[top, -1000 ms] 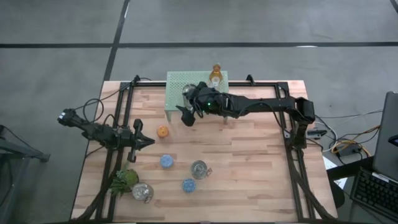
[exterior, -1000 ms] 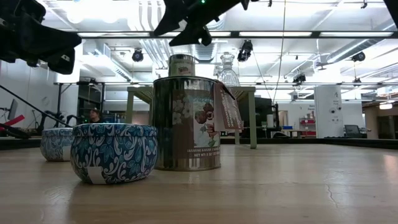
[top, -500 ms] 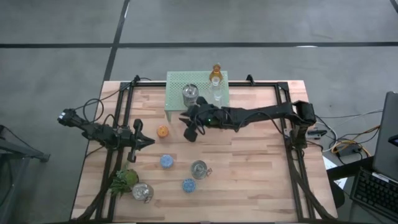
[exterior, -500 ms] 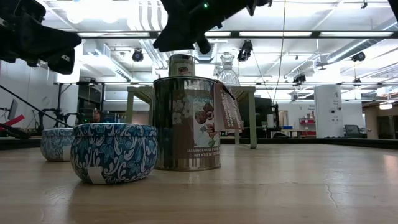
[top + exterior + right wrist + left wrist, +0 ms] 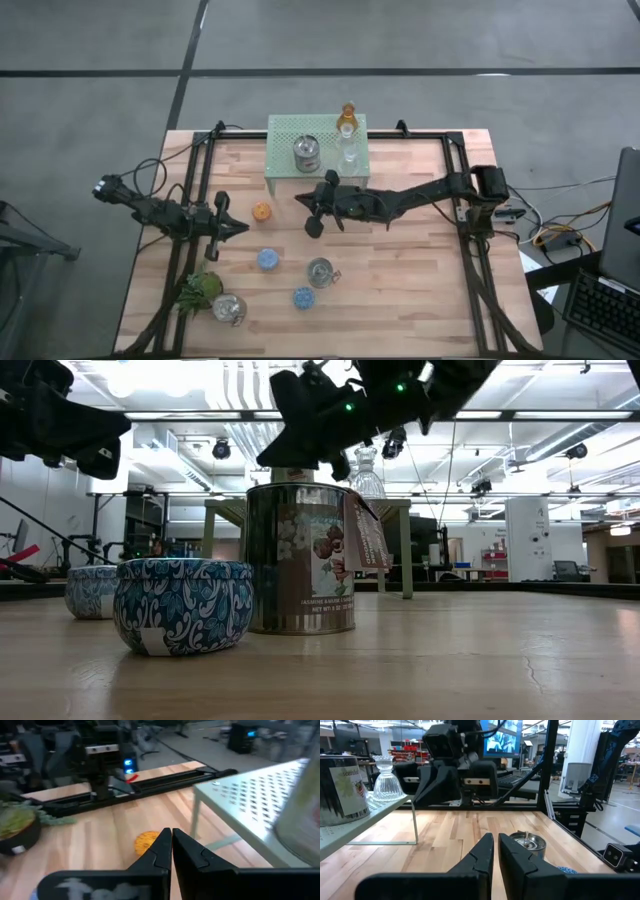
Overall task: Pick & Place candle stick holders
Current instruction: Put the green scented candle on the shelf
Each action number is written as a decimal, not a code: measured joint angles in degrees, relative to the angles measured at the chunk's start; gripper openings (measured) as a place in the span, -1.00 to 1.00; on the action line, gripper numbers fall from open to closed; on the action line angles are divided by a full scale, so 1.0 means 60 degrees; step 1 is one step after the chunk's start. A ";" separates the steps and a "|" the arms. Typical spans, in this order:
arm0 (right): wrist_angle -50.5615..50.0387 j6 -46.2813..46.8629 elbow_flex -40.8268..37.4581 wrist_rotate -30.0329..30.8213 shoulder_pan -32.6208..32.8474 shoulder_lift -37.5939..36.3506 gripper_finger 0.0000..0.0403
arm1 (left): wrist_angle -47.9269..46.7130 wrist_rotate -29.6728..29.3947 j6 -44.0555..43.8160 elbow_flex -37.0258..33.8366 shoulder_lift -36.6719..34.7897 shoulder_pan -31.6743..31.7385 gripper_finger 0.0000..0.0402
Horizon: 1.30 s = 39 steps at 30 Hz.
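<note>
The right gripper [image 5: 313, 213] hangs over the middle of the wooden table [image 5: 400, 270], just in front of the pale-green mesh stand [image 5: 285, 135], its fingers pressed together and holding nothing. On the stand sit a silvery metal holder [image 5: 306, 153], an amber glass holder [image 5: 347, 117] and a clear glass holder [image 5: 348, 150]. The orange holder [image 5: 262, 211] lies left of the gripper. Nearer are two blue holders [image 5: 267, 259], a silvery tin [image 5: 319, 270] and another silvery holder [image 5: 228, 308] beside the leafy plant [image 5: 198, 290]. The left gripper [image 5: 232, 227] waits at the left edge, fingers together, empty.
</note>
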 joint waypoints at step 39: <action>0.0921 -0.0288 0.1249 0.3178 -0.0584 0.1752 -0.96 | -0.0011 -0.0002 0.0001 0.0000 0.0004 0.0004 -0.85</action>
